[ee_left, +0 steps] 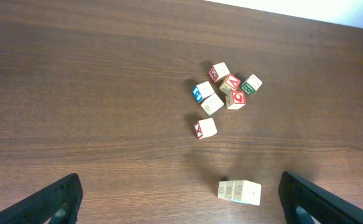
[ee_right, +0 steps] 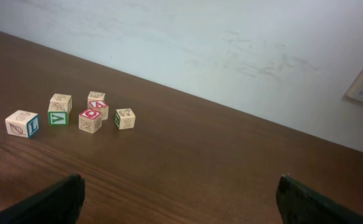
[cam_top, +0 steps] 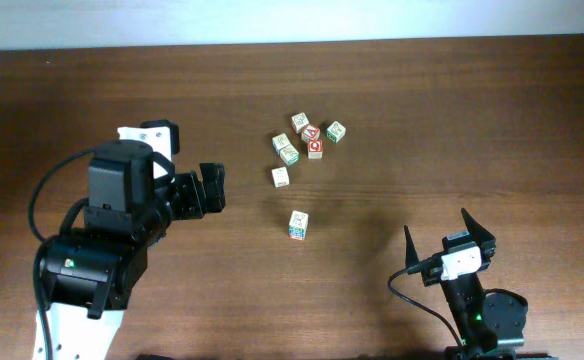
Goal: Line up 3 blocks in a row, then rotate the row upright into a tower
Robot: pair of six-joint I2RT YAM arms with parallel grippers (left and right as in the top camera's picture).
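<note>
Left gripper [cam_top: 215, 188], jaws spread wide and empty, hovers left of the wooden alphabet blocks [cam_top: 307, 138] clustered centrally; a small group [cam_top: 298, 224] sits apart, nearer. Right gripper [cam_top: 437, 228] is wide open and empty too. These cubes look light, rigid and smooth; pinch opposite flat faces.

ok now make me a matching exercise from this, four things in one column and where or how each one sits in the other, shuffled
Things
1. left gripper
2. right gripper
3. small group of blocks
4. block cluster

Places and states
A. packed together, farthest from the robot
B. open, off to one side of the cluster, pointing toward it
C. open, at the robot's own edge, well short of the cluster
D. by itself, nearer the robot than the rest

Pairs: 1-B, 2-C, 3-D, 4-A
</note>
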